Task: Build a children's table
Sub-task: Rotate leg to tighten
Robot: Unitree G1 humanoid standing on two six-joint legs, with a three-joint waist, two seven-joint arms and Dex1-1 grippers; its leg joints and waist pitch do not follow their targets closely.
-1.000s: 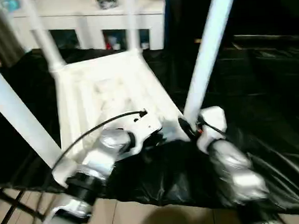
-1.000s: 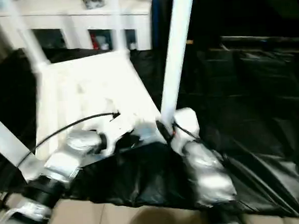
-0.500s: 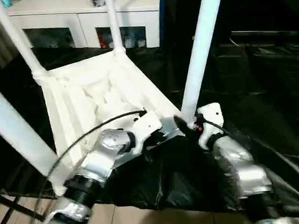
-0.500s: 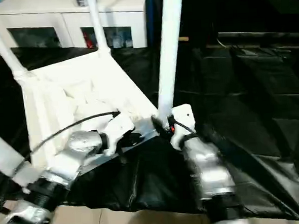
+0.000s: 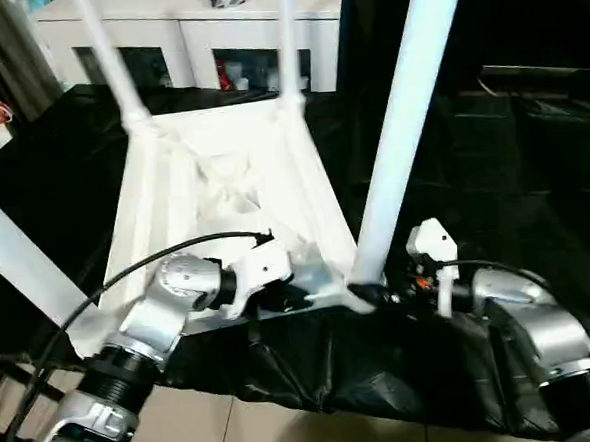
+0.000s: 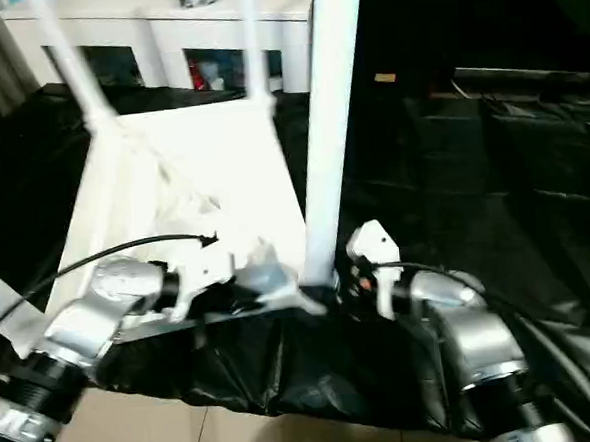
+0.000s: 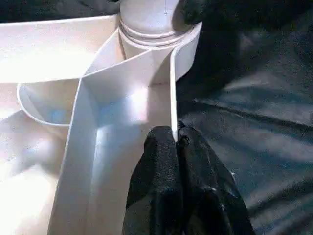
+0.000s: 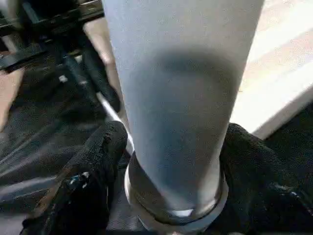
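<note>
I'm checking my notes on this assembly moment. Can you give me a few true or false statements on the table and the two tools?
1. The children's table lies upside down, legs pointing up. True.
2. The left tool pinches the table's rim. True.
3. The right tool is closed on a loose leg lying on the floor. False: its fingers flank the near leg, standing in its corner socket.
4. The table rests on bare wood. False: on black sheeting.

Our left gripper (image 7: 176, 142) pinches its black fingers together, forearm angled in from the near left. Our right gripper (image 8: 171, 161) spreads its fingers (image 8: 98, 161), wrist turned inward.
</note>
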